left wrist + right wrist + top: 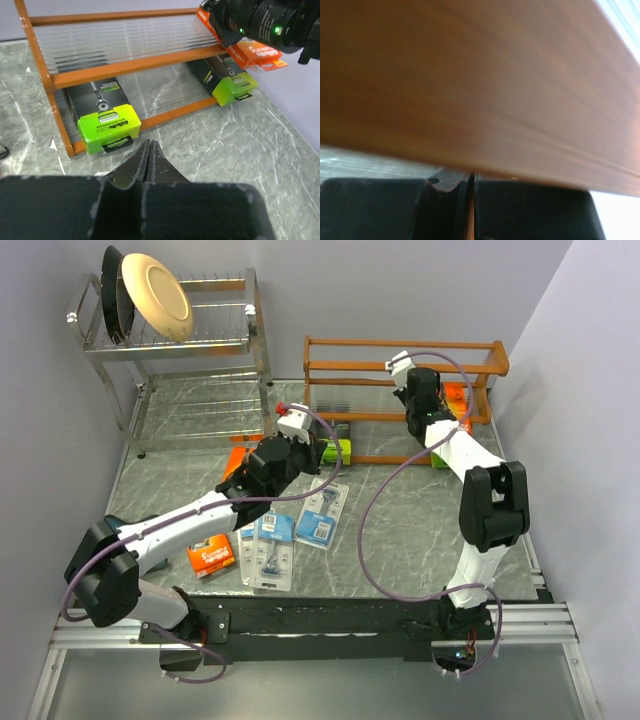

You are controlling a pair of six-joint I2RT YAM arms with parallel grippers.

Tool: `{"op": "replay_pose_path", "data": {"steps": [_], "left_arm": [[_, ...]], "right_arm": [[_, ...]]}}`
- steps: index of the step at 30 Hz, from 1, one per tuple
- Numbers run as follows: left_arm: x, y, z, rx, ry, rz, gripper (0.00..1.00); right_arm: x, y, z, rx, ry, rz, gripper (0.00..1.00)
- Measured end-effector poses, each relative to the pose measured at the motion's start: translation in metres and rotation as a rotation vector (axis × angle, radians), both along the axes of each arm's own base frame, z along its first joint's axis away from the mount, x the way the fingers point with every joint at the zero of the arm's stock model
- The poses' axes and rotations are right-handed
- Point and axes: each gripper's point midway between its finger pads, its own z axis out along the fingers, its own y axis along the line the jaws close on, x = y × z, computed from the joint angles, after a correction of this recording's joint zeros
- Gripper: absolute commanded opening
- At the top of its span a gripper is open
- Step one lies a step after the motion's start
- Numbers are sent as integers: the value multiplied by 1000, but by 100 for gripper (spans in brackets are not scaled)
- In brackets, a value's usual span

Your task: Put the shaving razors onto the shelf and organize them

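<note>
Shaving razors sit partly on the shelf, blister cards on the table. Left gripper and right gripper are clamped closed, seemingly empty; the right, tight against a rail, could knock orange packs off.

Reddish-brown shelf, orange razor pack, lime-and-black razor boxes

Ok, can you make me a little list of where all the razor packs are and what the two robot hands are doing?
green boxes: two, apart on the bottom tier of the shelf
orange packs: one at the shelf, two on the table, at and
blue cards: three on the table
left gripper: shut, empty, in front of the shelf
right gripper: shut, close against a shelf rail; whether it grips the orange pack is unclear
</note>
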Motion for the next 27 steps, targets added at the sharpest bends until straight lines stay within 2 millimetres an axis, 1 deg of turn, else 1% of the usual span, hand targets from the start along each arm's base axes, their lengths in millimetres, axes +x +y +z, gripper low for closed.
{"op": "replay_pose_path", "data": {"steps": [6,9,17,27], "left_arm": [[0,-5,-8,8,17,-19,1],[0,-7,-10,9,20,-26,1],[-1,-11,-5,0,16,-43,1],[-1,-15,-3,-10,19,-59,1]], "right_arm": [[5,-17,3,-25,-22,-16,0],[6,-19,3,-34,-36,-14,0],[3,-21,1,-40,-75,-9,0],[0,-46,2,-40,-86,-50,0]]}}
